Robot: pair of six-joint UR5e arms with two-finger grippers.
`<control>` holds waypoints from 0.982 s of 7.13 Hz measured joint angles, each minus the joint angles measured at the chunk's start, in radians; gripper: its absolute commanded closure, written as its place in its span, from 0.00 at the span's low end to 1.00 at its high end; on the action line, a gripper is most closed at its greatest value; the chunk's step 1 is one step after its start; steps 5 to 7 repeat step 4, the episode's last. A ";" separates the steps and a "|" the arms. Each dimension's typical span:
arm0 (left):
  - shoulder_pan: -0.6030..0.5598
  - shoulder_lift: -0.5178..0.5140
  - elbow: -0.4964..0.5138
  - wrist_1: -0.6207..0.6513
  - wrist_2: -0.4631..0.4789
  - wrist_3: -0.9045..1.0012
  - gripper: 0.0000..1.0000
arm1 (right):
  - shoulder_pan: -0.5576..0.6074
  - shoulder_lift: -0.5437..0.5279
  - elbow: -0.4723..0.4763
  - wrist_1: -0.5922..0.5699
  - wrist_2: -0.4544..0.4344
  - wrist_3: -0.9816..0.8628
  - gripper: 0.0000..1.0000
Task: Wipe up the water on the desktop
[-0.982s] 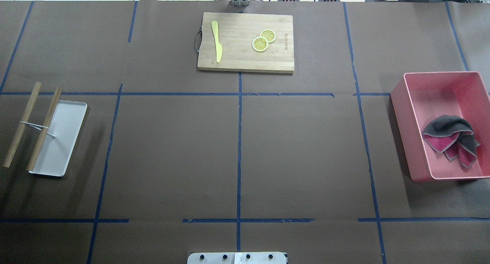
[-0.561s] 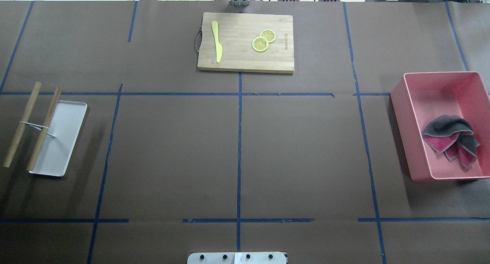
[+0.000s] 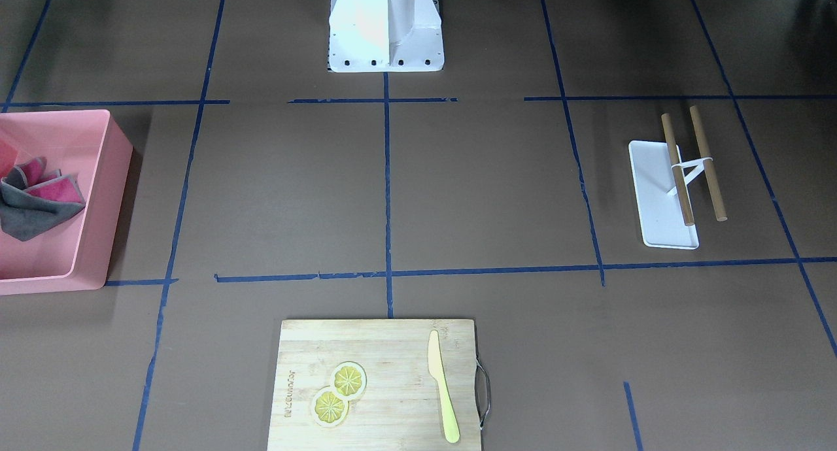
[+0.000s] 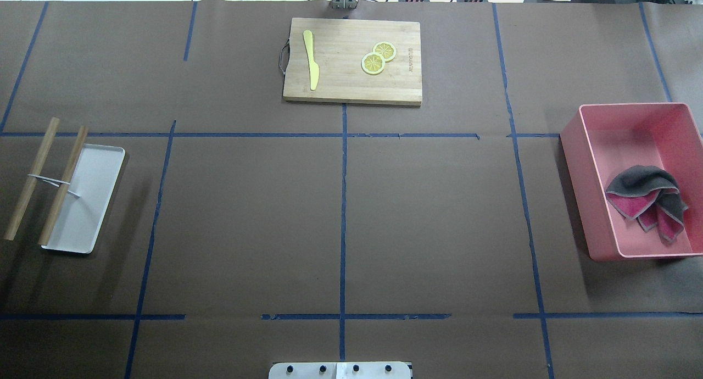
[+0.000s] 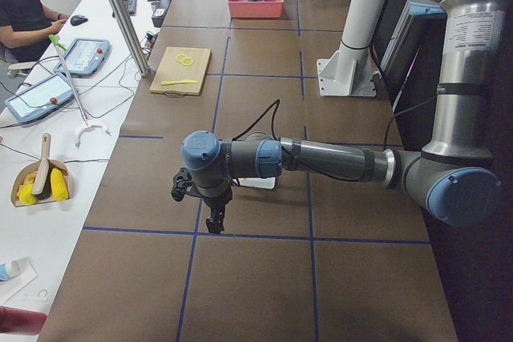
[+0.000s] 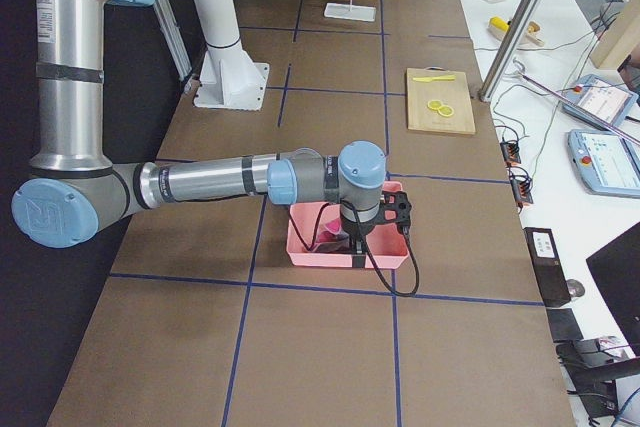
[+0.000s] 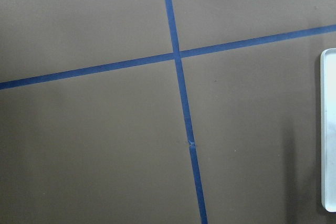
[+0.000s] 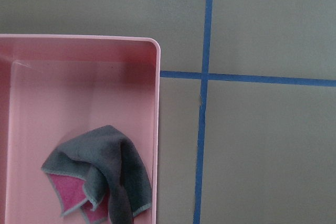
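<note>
The desktop [image 4: 247, 214] is a flat dark-brown surface with a grid of blue tape lines; I see no water on it. A grey and pink cloth [image 4: 645, 200] lies crumpled in a pink bin [image 4: 574, 165] at the right, and shows in the right wrist view [image 8: 100, 169]. My right gripper [image 6: 355, 247] hangs over that bin, seen only from the side; I cannot tell if it is open or shut. My left gripper [image 5: 210, 215] hovers above the desktop near the white tray; I cannot tell its state either.
A white tray [image 4: 93, 203] with two wooden sticks [image 4: 30, 178] held above it on a white bracket sits at the left. A bamboo cutting board [image 4: 351, 88] at the far middle holds a yellow knife [image 4: 311, 60] and two lemon slices [image 4: 378, 57]. The robot's base [image 3: 386, 33] stands at the near edge.
</note>
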 measured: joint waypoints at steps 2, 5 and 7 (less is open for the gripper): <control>0.000 -0.001 -0.009 -0.004 0.000 -0.007 0.00 | -0.001 0.000 -0.002 -0.001 0.000 0.006 0.00; 0.000 -0.001 -0.017 -0.004 -0.002 -0.003 0.00 | -0.001 0.000 -0.001 0.000 0.004 0.026 0.00; 0.000 -0.001 -0.017 -0.004 -0.002 -0.003 0.00 | -0.001 0.000 -0.001 0.000 0.004 0.026 0.00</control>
